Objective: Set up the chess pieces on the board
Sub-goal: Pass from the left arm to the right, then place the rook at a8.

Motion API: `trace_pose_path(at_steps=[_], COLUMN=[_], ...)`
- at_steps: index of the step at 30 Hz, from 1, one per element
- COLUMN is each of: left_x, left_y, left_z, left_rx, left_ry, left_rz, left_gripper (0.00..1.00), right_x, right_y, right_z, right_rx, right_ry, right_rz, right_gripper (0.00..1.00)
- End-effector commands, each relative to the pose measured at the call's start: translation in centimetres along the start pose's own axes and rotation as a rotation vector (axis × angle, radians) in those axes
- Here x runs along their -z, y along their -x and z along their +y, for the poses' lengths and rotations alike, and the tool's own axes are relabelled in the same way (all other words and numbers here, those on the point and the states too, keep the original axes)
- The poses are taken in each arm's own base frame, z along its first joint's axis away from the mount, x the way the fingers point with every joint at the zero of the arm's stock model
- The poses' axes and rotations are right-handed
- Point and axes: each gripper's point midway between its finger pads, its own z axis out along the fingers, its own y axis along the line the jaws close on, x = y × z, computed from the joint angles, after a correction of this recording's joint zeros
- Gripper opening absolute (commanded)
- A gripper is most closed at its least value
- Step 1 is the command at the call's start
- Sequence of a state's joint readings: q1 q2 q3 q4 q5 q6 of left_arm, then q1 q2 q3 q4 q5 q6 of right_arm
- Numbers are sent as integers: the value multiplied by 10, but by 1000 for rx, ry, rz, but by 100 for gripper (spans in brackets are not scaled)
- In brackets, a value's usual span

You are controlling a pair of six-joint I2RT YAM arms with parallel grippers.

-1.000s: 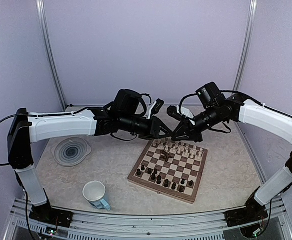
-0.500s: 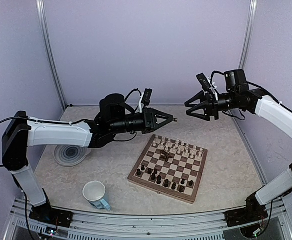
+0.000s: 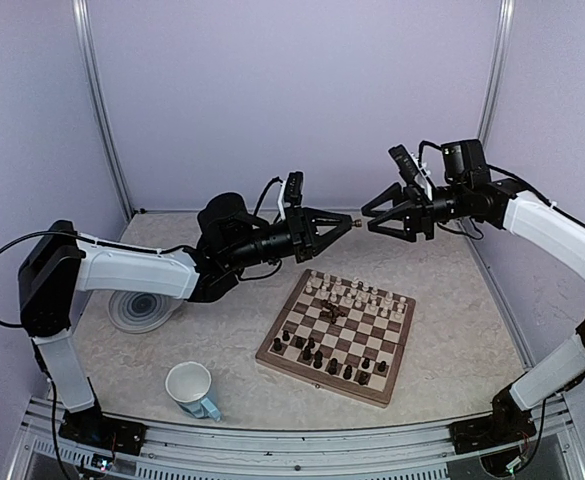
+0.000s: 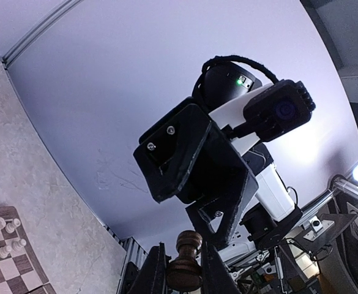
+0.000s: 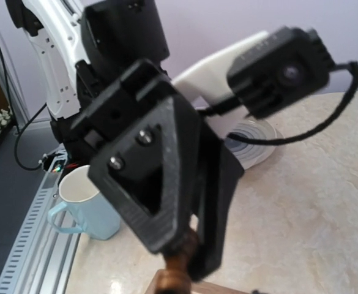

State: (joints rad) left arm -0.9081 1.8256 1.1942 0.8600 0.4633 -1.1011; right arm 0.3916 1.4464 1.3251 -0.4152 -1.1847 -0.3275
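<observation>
Left gripper: my left gripper (image 3: 346, 221) is up in the air beyond the board's far edge, reaching toward the right and clamped on a piece.
Piece in hand: a dark brown piece (image 4: 188, 260), pinched low on its body between my two left fingertips (image 4: 155, 275), with its rounded top poking out past them.
Right gripper: my right gripper (image 3: 370, 214) comes in from the opposite side, nose to nose with the left, its jaws spread apart.
Gap: the right fingers (image 4: 185, 153) sit just beside the piece's top; I cannot tell if they touch it.
Board: the board (image 3: 372, 335) lies flat on the table (image 3: 222, 320), turned at an angle, below and nearer than both grippers.
Cream pieces: the cream pieces (image 3: 362, 296) stand in rows along the far side of the board.
Dark pieces: the dark pieces (image 3: 317, 355) are scattered over the near side, and a few are bunched close together near the middle.
Mug: a white mug (image 3: 192, 388) stands near the front left, well apart from the board.
Plate: a round grey swirl plate (image 3: 142, 303) sits on the left, under my left arm.
Light: a green light (image 4: 238, 81) glows on the right wrist.
Writing: nothing large enough for me to read.
</observation>
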Motion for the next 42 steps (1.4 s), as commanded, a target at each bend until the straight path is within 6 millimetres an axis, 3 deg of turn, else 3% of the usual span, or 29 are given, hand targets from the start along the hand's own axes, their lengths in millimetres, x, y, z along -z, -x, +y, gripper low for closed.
trace_pose_path(at_steps=[1, 11, 22, 24, 26, 29, 30, 31, 37, 40, 42], left_x=[-3, -3, -4, -4, -3, 6, 11, 17, 75, 120, 162], left_y=[10, 10, 8, 7, 7, 16, 23, 33, 85, 121, 144], left_z=[-12, -10, 0, 8, 21, 35, 41, 35, 43, 46, 54], left_rx=[-1, 11, 32, 35, 14, -100, -184, -256, -618, -750, -810], left_ry=[-64, -61, -43, -9, 56, 218, 292, 340, 736, 970, 1196], left_rz=[-24, -29, -24, -20, -13, -10, -15, -28, -52, -187, -315], left_gripper=[6, 6, 7, 18, 35, 53, 72, 95, 99, 99, 99], right_x=[-7, -25, -25, -24, -21, -10, -7, -5, 7, 1, -8], right_y=[7, 6, 8, 9, 10, 6, 1, -6, -56, -85, -107], right_z=[-4, 0, 2, 3, 2, -3, -4, -4, 4, 23, 44], right_rx=[21, 41, 47, 54, 71, 95, 105, 117, 157, 149, 136], right_ry=[-11, 2, -4, -6, -27, -78, -96, -110, -150, -98, -37], right_rz=[0, 29, 30, 32, 48, 84, 109, 141, 380, 506, 596], right_gripper=[48, 32, 3, 1, 0, 0, 0, 0, 0, 0, 0])
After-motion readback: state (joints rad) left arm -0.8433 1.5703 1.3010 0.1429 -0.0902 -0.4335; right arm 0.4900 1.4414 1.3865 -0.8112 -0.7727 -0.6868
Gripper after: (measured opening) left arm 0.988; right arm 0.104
